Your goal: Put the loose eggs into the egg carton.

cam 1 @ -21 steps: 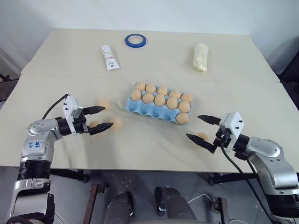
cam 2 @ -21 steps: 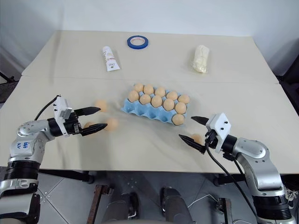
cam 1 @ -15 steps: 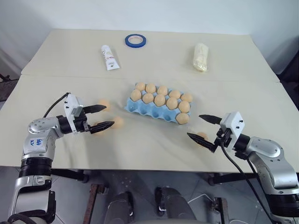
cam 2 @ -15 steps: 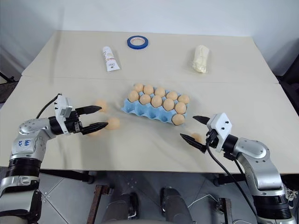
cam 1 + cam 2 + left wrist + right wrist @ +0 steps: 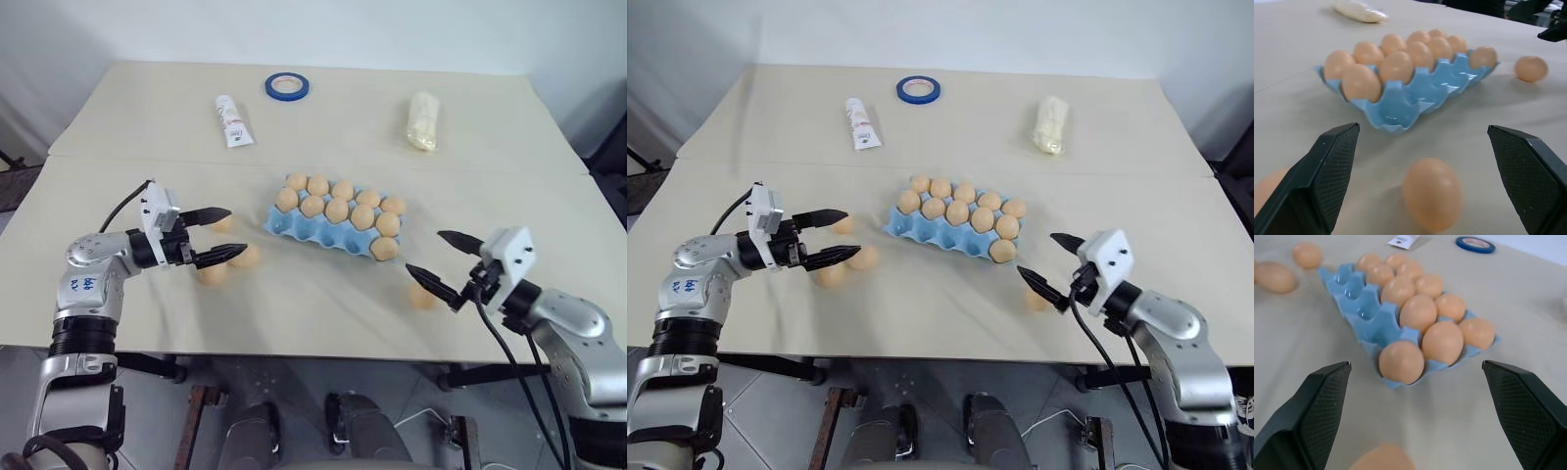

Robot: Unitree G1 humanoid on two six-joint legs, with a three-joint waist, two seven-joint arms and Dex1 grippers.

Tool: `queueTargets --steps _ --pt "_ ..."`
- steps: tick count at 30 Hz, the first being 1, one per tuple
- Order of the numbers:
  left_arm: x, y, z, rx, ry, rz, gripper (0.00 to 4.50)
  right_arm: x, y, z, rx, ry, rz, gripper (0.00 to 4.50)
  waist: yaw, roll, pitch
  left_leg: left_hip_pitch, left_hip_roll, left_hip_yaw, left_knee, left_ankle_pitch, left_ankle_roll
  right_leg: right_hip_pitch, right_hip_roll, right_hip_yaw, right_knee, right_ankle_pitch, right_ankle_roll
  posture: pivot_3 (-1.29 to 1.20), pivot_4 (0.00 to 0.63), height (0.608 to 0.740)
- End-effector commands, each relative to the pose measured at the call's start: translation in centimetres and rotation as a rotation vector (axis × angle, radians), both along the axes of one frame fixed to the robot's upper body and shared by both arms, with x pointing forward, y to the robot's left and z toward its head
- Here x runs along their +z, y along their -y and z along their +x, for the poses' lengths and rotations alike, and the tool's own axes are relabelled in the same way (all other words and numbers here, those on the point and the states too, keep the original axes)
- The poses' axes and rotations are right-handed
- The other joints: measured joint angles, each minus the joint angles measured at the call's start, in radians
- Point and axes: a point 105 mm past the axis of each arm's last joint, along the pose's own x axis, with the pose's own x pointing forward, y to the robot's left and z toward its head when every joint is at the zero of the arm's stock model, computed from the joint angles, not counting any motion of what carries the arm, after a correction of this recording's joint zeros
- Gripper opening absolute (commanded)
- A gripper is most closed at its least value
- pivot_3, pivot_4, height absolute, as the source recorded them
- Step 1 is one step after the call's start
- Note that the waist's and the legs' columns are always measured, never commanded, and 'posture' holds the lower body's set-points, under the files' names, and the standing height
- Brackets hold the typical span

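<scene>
– Nearest us?
– Both grippers, left (image 5: 227,236) and right (image 5: 441,260), spread wide, holding nothing. Loose eggs (image 5: 212,274) lie by the left one, another egg (image 5: 423,296) by the right.
– Farther?
– The egg carton (image 5: 304,233), mid-table, near row empty but for one.

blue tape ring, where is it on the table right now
In the left eye view the blue tape ring lies flat at the far side of the beige table, just right of the white tube and beyond the light blue egg carton.
</scene>
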Motion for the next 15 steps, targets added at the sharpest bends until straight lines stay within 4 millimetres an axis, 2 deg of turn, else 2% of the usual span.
queueTargets --steps 1,3,6,15 --pt "1.5 1.3 -0.8 -0.149 0.098 -0.064 4.47 1.1 -0.1 -2.6 -0.072 0.025 0.035 4.50 0.007 0.000 0.000 -0.001 0.000 0.000 0.000 0.000 0.000 0.000 0.000 0.000 0.000 0.000 0.000 0.00 0.150 0.740" --pt "1.4 1.7 -1.1 -0.209 0.105 -0.060 4.47 0.7 -0.3 -3.7 -0.103 -0.002 0.040 4.50 0.007 0.000 0.000 -0.001 0.000 -0.001 0.001 0.000 0.000 0.000 0.000 -0.001 0.000 0.000 0.000 0.00 0.150 0.740" --pt "0.9 2.2 -1.9 -0.310 0.102 -0.052 4.47 0.3 -0.8 -4.1 -0.167 -0.028 0.074 4.50 0.000 -0.001 0.000 0.000 0.000 -0.001 0.002 0.000 0.001 0.002 0.000 -0.001 0.000 0.001 0.001 0.00 0.150 0.740" --pt "0.2 2.0 -2.4 -0.370 0.100 -0.051 4.47 -2.7 -0.8 -2.0 -0.300 -0.086 0.089 4.50 0.003 -0.001 -0.001 0.001 0.000 -0.002 0.003 0.003 0.003 0.004 0.000 -0.001 -0.002 0.002 -0.001 0.00 0.150 0.740"
